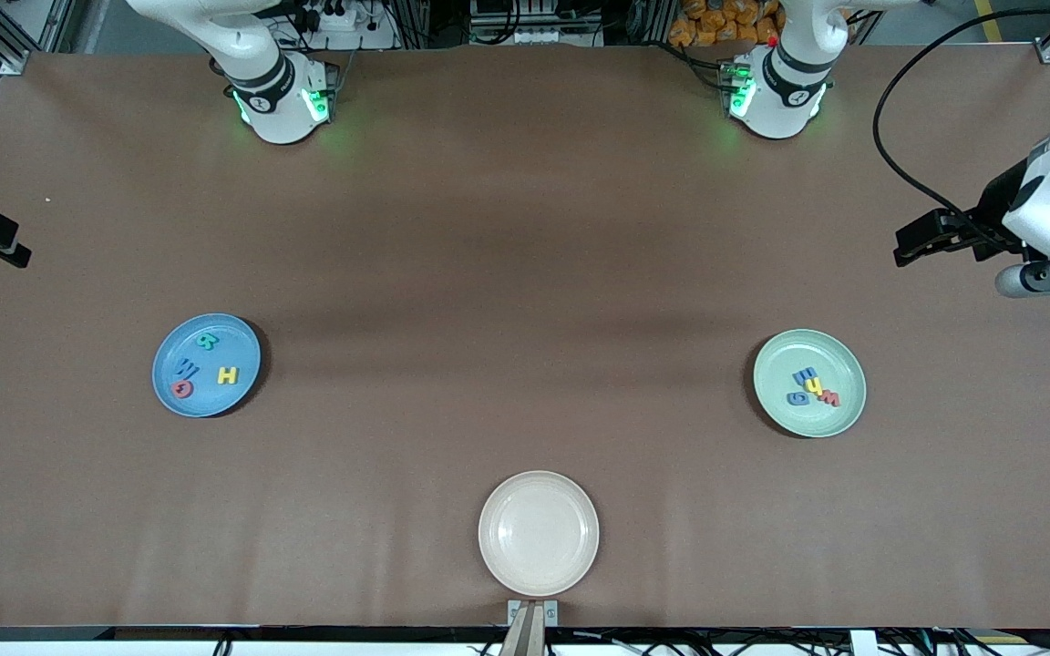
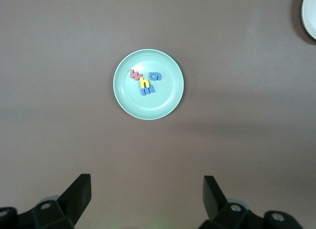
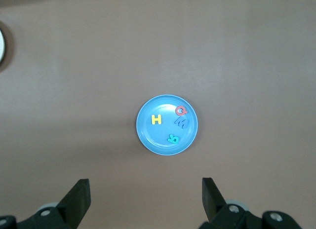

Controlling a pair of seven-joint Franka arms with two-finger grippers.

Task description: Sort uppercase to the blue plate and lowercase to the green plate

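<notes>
The blue plate [image 1: 166,353] [image 3: 148,136] lies toward the right arm's end and holds the uppercase: teal R [image 1: 207,343], blue M [image 1: 188,368], red Q [image 1: 182,389], yellow H [image 1: 228,374]. The green plate [image 1: 789,351] [image 2: 148,108] lies toward the left arm's end and holds the lowercase: blue m [image 1: 806,374], yellow h [image 1: 818,386], red w [image 1: 830,399], blue g [image 1: 797,398]. My left gripper [image 2: 147,194] hangs high over the table beside the green plate, open and empty. My right gripper [image 3: 145,197] hangs high beside the blue plate, open and empty.
A beige plate [image 1: 539,533] with nothing on it sits at the table's edge nearest the front camera, midway between the two ends. Brown table surface stretches between the plates and the arm bases.
</notes>
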